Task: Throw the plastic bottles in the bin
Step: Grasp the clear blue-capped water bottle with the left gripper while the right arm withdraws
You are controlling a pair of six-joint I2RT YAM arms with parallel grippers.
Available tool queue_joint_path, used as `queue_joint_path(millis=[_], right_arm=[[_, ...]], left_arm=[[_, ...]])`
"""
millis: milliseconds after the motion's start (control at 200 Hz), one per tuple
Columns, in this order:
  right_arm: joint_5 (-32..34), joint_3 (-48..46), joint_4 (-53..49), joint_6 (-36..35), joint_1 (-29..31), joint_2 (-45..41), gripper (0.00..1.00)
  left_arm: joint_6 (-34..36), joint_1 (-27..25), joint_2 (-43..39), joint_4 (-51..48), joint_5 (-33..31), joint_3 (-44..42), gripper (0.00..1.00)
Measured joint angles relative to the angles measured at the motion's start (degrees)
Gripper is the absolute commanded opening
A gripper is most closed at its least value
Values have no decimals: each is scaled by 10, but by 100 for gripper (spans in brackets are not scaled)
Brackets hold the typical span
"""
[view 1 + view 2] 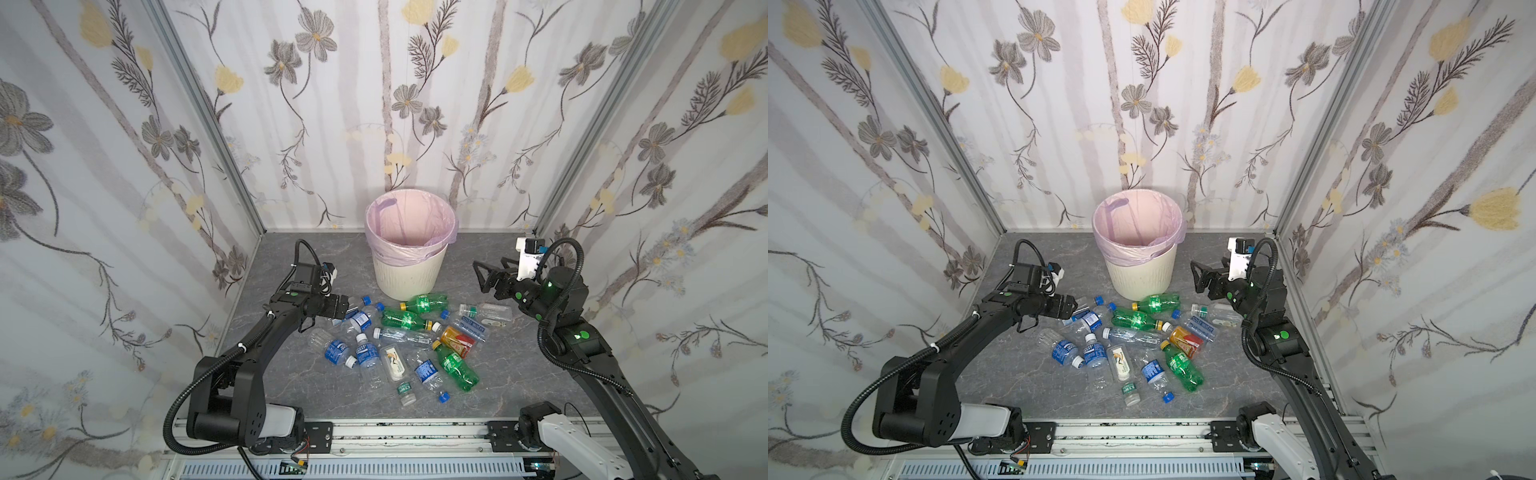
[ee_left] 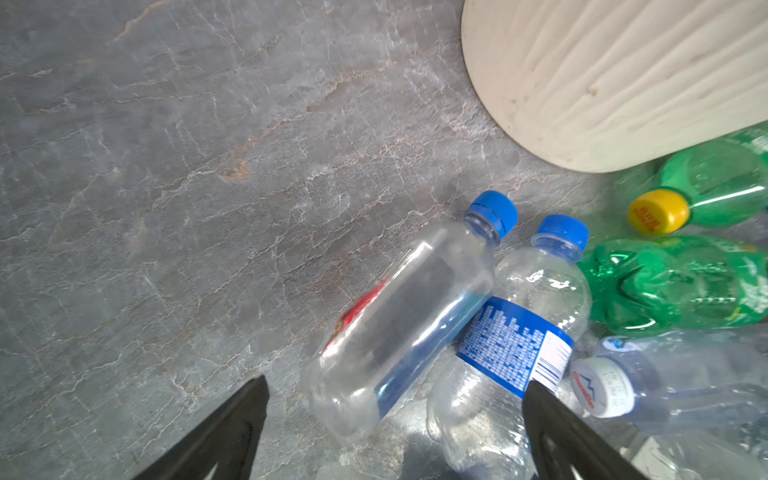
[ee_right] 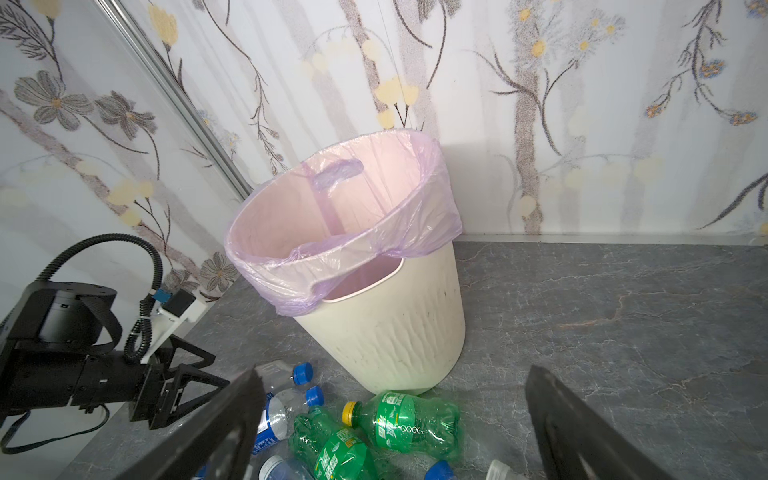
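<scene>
We see the left gripper (image 2: 395, 382) spread wide and empty above a clear blue-capped plastic bottle (image 2: 399, 328). The right gripper (image 1: 488, 262), equally spread, hovers beside the round cream ribbed pink-lined bin (image 1: 409, 278). The other small plastic bottles (image 1: 401, 319) lie scattered on the grey marbled tabletop (image 1: 291, 374) in front of the bin.

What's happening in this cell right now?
Bottle cleanup: the plastic bottles go from the grey table into the white bin, which is lined with a pink bag. Every bottle in view lies in a pile in front of the bin, and none shows inside it. The left gripper is open and low at the pile's edge, jaws spread over a clear bottle with a blue cap. The right gripper is open and empty, raised beside the bin.
</scene>
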Motion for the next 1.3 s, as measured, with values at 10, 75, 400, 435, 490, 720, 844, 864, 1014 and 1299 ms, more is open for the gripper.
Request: queue_joint_path(millis=[10,75,400,435,490,720,844,864,1014,1299], right_arm=[[0,0,1,0,0,0,98],[-6,0,5,0,-2,3,98],[-18,-17,22,4,-11,4,99],[-19,-19,22,4,-12,3,99],[-19,-22,21,4,-15,1,99],[-25,-26,26,4,-21,2,99],[-30,-28,26,4,-22,4,99],[-30,-28,26,4,-22,4,99],[-31,-34,26,5,-25,5,99],[-33,-38,26,4,-29,-2,99]], left_arm=[[1,-1,2,0,-2,1,92],[14,-6,20,-5,-10,9,90],[47,-27,104,-8,-36,37,87],[49,-30,110,-9,-36,37,87],[50,-33,120,-10,-38,38,86],[49,-40,160,-12,-65,61,76],[45,-42,165,-12,-71,65,63],[45,-42,165,-12,-72,65,61],[41,-43,165,-12,-80,65,54],[15,-43,138,-13,-93,65,45]])
